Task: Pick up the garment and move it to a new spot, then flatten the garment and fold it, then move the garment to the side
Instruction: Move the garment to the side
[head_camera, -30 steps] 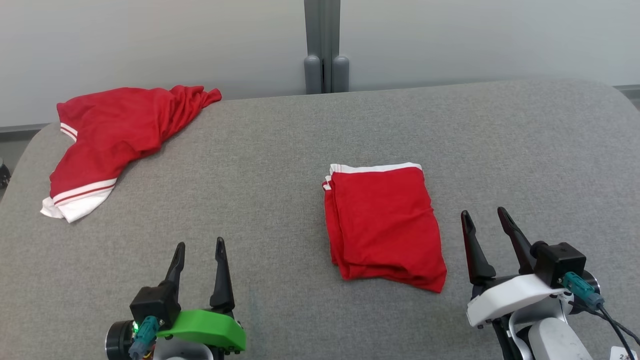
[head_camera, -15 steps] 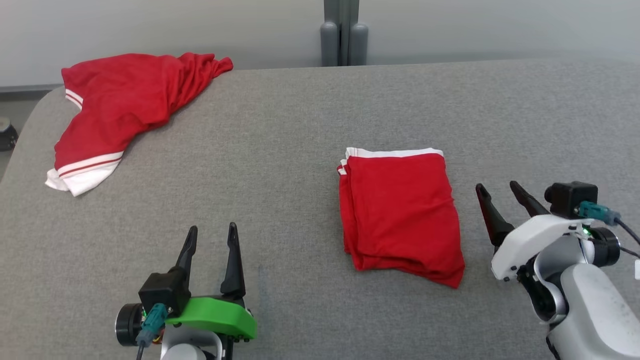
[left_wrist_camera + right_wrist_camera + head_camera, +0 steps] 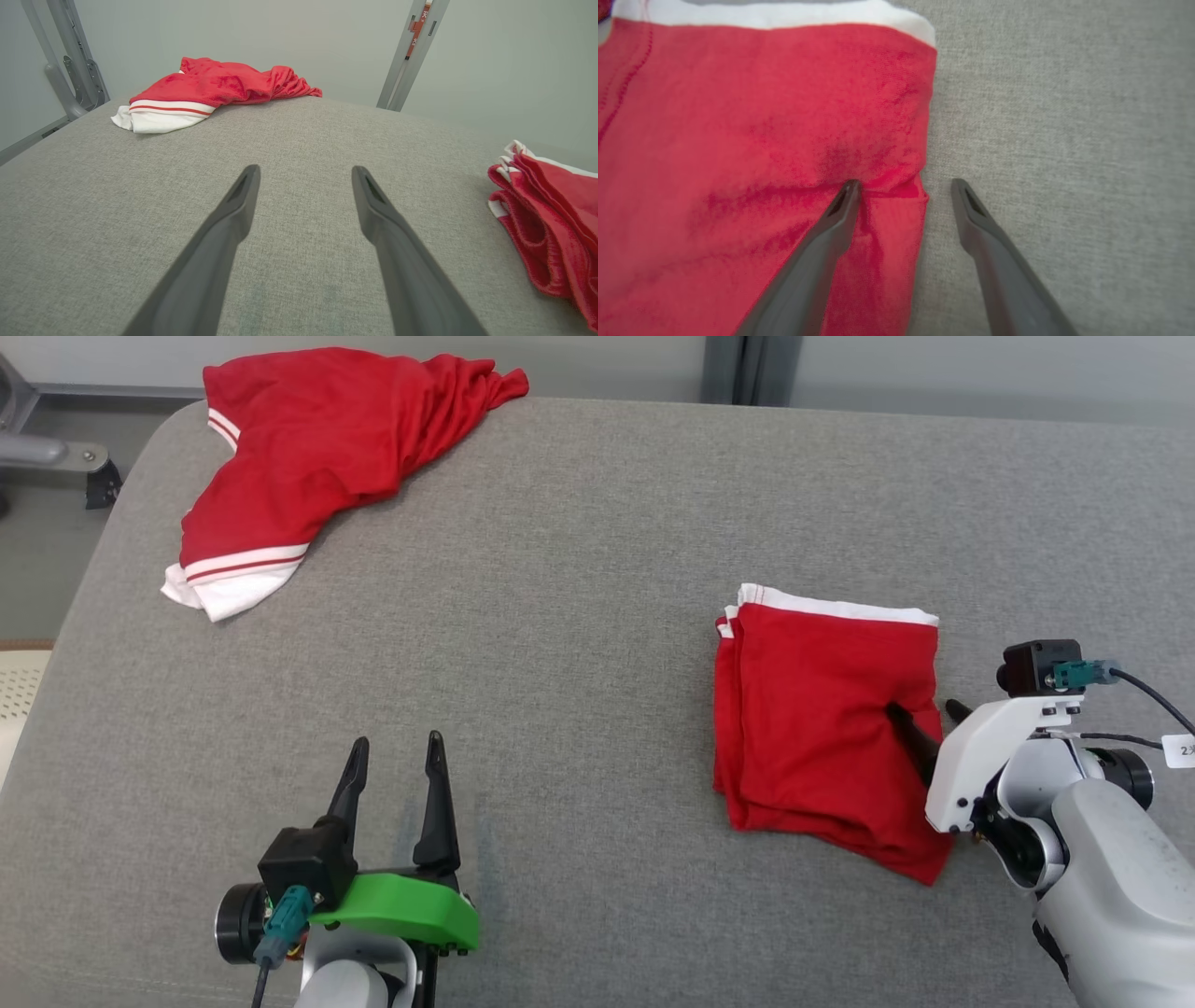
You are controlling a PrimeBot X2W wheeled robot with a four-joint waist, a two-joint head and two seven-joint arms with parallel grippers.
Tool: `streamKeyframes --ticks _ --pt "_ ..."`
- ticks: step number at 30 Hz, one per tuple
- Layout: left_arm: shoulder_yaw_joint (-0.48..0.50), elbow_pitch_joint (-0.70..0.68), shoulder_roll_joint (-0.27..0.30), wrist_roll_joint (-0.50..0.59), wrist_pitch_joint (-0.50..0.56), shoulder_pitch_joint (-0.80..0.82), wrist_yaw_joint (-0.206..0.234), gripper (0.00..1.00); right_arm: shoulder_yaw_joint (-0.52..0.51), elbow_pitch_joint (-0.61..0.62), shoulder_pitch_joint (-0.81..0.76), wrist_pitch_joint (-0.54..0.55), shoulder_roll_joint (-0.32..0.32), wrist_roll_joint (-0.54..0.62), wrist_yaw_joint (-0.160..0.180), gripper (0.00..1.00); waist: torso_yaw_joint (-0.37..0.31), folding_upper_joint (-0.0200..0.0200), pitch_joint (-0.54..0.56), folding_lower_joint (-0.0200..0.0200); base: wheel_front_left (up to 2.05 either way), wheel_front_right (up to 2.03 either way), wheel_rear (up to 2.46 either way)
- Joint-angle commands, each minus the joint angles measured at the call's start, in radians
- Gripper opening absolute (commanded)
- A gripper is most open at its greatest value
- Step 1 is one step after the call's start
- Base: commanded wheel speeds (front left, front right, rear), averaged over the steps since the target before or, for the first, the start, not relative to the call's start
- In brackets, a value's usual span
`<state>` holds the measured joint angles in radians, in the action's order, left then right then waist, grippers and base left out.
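- Folded garment [image 3: 822, 737]: its right edge lies between the spread fingers of the right gripper [image 3: 906, 184], one fingertip touching the cloth.
- Left gripper [image 3: 397, 741]: fingers apart, garment well to their right.

Camera inventory, as I see it from the remote station.

1. Head camera: I look from above and behind both arms, forward and steeply down onto the grey padded surface [image 3: 560, 616]. It is the widest and farthest view.
2. Left wrist camera: I look low along the left gripper [image 3: 304, 169], almost level with the surface, toward the back wall [image 3: 289, 42]. The crumpled red garment [image 3: 224, 86] lies far ahead and the folded red garment [image 3: 551, 214] sits at the right edge.
3. Right wrist camera: I look down along the right gripper [image 3: 905, 182], very near the folded garment's edge, and the picture is slightly soft.
4. Overlap: all three views show the folded garment. The head and left wrist views also share the crumpled one.
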<state>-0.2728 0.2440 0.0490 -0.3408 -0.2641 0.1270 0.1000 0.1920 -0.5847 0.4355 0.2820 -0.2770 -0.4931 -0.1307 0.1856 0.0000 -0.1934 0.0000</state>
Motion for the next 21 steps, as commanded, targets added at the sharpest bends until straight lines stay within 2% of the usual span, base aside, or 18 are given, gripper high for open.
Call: streamKeyframes --ticks 1,3,4,5,7,8,14,21 --pt "0.001 -0.002 0.003 -0.001 0.0 0.015 0.004 1.0 0.013 -0.022 0.016 0.014 -0.007 -0.013 0.0 1.0 0.024 0.0 -0.02 0.0 0.0 0.0 0.0" --pt "0.003 -0.003 0.003 0.0 0.0 0.015 0.005 1.0 0.03 -0.044 0.024 0.024 -0.003 -0.029 0.0 1.0 0.026 0.0 -0.022 0.0 0.0 0.0 0.0" --pt "0.005 -0.004 0.003 0.0 0.0 0.015 0.005 1.0 0.035 -0.051 0.028 0.024 -0.003 -0.032 0.0 0.84 0.026 0.0 -0.023 0.0 0.0 0.0 0.0" --pt "0.007 -0.005 0.003 0.002 0.0 0.014 0.005 1.0 0.043 -0.058 0.032 0.021 -0.002 -0.036 0.0 0.47 0.024 0.0 -0.024 0.0 0.0 0.0 0.0" --pt "0.01 -0.007 0.003 0.007 0.0 0.014 0.008 1.0 0.056 -0.064 0.042 0.014 -0.005 -0.044 0.0 0.22 0.016 0.0 -0.026 0.0 0.0 0.0 0.0" --pt "0.01 -0.008 0.003 0.01 0.0 0.015 0.007 1.0 0.062 -0.065 0.047 0.01 -0.009 -0.047 0.0 0.0 0.01 0.0 -0.027 0.0 0.0 0.0 0.0" --pt "0.015 -0.019 0.003 0.026 0.0 0.022 -0.001 1.0 0.085 -0.051 0.082 -0.035 -0.049 -0.053 0.001 0.0 -0.06 0.0 -0.037 0.0 0.0 0.0 0.0" --pt "0.024 -0.02 0.003 0.062 0.0 0.041 -0.017 1.0 0.091 -0.025 0.109 -0.071 -0.086 -0.057 0.001 0.0 -0.235 0.0 -0.067 0.0 0.0 0.0 0.0"
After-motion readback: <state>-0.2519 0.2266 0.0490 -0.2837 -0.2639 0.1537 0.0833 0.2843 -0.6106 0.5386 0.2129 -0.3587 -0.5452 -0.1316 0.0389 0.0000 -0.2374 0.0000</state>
